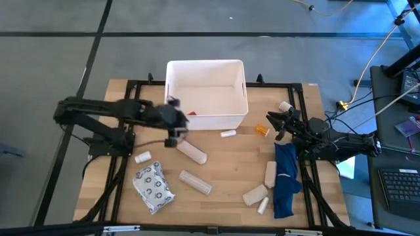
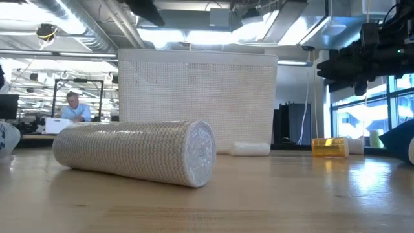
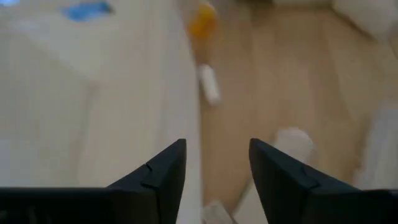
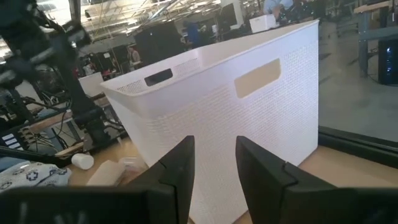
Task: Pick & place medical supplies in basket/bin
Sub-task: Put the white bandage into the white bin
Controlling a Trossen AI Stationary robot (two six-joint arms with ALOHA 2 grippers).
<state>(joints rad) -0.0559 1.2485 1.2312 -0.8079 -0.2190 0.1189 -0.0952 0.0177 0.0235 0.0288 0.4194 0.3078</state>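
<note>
One white tub [image 1: 207, 95] stands at the worktop's [image 1: 223, 174] far edge. Four beige rolls [image 1: 193, 153], four small white tubes [image 1: 228, 134], one orange bottle [image 1: 262, 131] and one grey packet [image 1: 152, 186] lie outside it. The left pincer [image 1: 176, 131] hangs by the tub's near corner, fingers apart, empty. The right pincer [image 1: 275, 124], also apart, holds nothing.

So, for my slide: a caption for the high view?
Left gripper open at the white bin; supplies scattered on the table.
</note>
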